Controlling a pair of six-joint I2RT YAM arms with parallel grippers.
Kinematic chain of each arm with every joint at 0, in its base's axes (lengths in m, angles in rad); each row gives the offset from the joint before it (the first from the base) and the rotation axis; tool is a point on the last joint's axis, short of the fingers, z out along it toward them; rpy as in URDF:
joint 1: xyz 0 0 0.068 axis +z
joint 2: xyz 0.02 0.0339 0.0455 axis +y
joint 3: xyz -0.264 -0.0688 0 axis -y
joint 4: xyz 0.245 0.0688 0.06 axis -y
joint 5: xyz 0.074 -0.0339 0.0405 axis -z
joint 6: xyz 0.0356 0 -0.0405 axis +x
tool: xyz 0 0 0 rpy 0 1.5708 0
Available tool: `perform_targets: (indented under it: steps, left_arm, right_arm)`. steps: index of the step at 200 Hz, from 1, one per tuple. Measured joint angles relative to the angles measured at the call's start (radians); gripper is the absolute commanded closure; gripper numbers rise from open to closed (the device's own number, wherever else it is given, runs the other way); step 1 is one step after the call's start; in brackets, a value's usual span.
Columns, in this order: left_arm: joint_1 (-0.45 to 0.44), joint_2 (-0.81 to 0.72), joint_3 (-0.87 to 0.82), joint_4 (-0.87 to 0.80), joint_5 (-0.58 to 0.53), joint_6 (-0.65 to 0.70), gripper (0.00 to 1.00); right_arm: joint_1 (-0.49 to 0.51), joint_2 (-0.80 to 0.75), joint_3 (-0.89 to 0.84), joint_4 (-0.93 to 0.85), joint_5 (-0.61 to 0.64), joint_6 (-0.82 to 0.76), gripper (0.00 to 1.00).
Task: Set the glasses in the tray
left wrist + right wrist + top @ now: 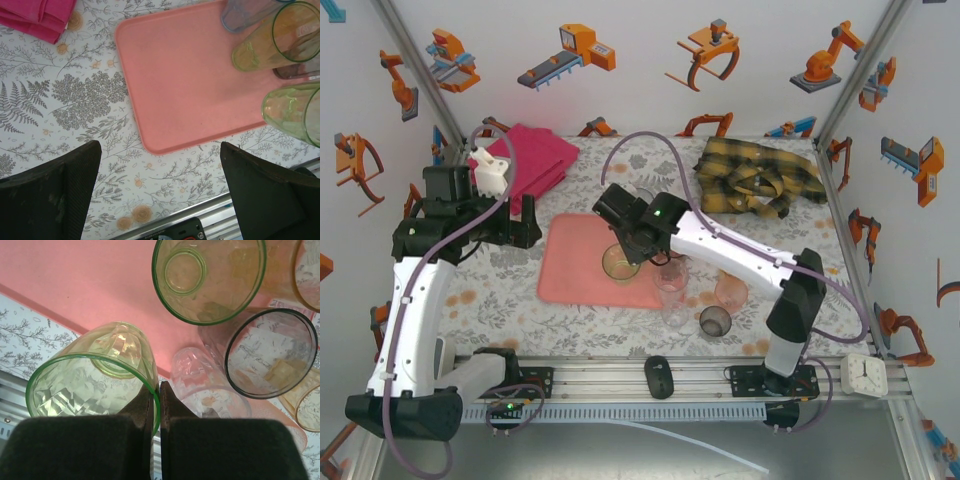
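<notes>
The salmon-pink tray lies mid-table. My right gripper is shut on the rim of a green glass, one finger inside it and one outside, holding it over the tray. Another green glass stands on the tray. A clear glass, a dark-rimmed glass and amber glasses cluster at the tray's right end. My left gripper hangs open and holds nothing above the cloth-covered table, just off the tray's left corner. Green glasses show at the right of the left wrist view.
A folded magenta cloth lies at the back left. A yellow plaid shirt is at the back right. A white clock and a black object sit on the front rail.
</notes>
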Motion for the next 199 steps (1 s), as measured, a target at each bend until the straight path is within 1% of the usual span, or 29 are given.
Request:
perform_targets:
  steps: [43, 129, 199]
  left_arm:
    - [0.003, -0.001, -0.015, 0.000, 0.009, 0.000, 0.05]
    - [0.013, -0.003, -0.033, 0.000, 0.025, 0.000, 0.05]
    - [0.015, -0.002, -0.039, 0.003, 0.031, -0.001, 0.05]
  right_arm:
    - [0.000, 0.037, -0.008, 0.019, 0.000, 0.000, 0.97]
    - [-0.002, 0.040, -0.077, 0.045, 0.016, 0.003, 0.97]
    - [-0.024, 0.041, -0.131, 0.080, 0.018, 0.007, 0.97]
